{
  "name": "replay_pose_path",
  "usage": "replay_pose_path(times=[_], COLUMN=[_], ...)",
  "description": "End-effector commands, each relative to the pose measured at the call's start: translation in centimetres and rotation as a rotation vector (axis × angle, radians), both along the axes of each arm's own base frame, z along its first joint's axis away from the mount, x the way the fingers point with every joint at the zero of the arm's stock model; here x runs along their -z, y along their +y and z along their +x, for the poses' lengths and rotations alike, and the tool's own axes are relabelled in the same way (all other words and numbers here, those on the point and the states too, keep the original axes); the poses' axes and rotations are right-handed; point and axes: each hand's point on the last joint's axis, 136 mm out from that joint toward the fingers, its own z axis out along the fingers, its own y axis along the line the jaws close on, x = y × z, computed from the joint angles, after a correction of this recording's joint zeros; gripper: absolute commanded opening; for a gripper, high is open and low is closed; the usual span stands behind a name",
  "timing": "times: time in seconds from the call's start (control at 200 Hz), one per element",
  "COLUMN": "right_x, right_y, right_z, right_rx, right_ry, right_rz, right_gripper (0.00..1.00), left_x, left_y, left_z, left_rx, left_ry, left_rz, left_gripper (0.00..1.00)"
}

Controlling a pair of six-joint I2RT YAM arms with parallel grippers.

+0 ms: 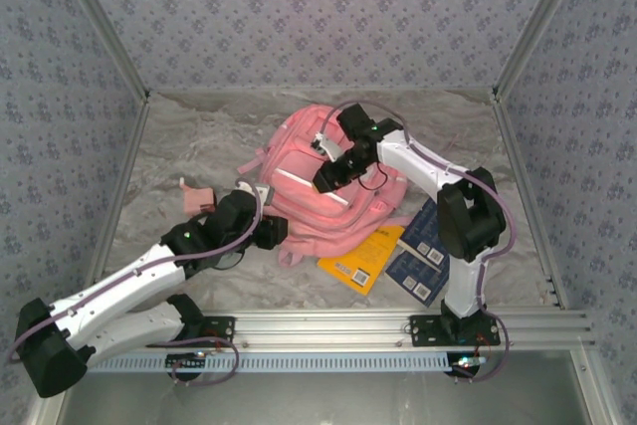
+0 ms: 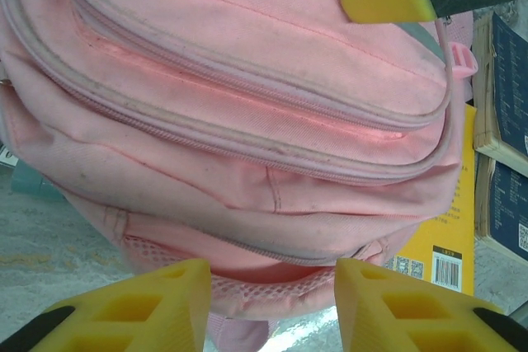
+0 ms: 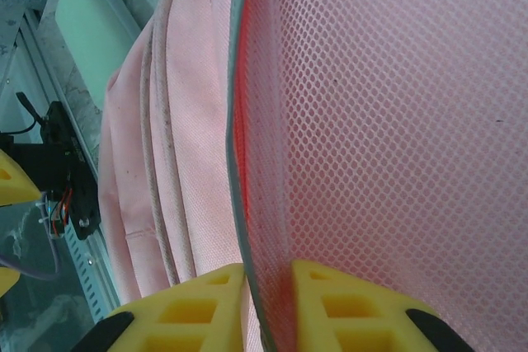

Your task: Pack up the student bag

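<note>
Where walls (image 1: 318, 17) ring table (image 1: 189, 146), backpack (image 1: 299, 141) lies.

We see a soft pink fabric backpack (image 1: 317, 216) with grey-white zip trim, a white patch and honeycomb pink mesh. Beside the backpack lie a flat yellow paperback book (image 1: 363, 258) and dark blue books (image 1: 426, 246) with white labels. Under the backpack, the table top (image 1: 189, 146) is marbled grey-beige. Behind it, lilac-grey walls (image 1: 299, 7) carry a small floral print. The right gripper (image 3: 268, 302) has yellow-and-black fingers (image 3: 198, 311).

I list one student bag (image 1: 304, 208): soft pink, pale-trimmed zips, slumped front pockets up, mid-way across the table (image 1: 199, 146).
</note>
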Motion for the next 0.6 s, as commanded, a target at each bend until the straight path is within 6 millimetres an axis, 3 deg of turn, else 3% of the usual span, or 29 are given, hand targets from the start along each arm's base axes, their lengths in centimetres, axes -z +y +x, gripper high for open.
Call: replay_pose_path(times=[0.0, 0.1, 0.2, 0.35, 0.485, 0.595], right_x=[0.5, 1.2, 1.7, 0.2, -0.7, -1.8], right_y=[0.8, 1.5, 1.8, 2.3, 2.1, 1.5], right_z=[-1.6, -2.1, -2.2, -2.0, -1.5, 0.1], right_rx=[-0.059, -0.079, -0.083, -0.073, -0.057, 0.034], right_ry=[0.027, 0.041, 0.067, 0.050, 0.031, 0.001], right_rz=[0.001, -0.014, -0.021, 0.039, 0.053, 0.067], right_gripper=[0.22, 0.21, 0.08, 0.00, 0.00, 0.00], left_x=[0.0, 0.2, 0.1, 0.4, 0.6, 0.1], left_y=[-0.3, -0.3, -0.2, 0.3, 0.8, 1.2], left_z=[0.1, 0.0, -0.1, -0.3, -0.3, -0.3], left_rx=[0.016, 0.014, 0.013, 0.009, -0.007, -0.029], left_ry=[0.001, 0.013, 0.018, 0.029, 0.030, 0.036], left_rz=[-0.002, 0.005, 0.009, 0.038, 0.049, 0.061], left_gripper=[0.43, 0.43, 0.44, 0.45, 0.45, 0.45])
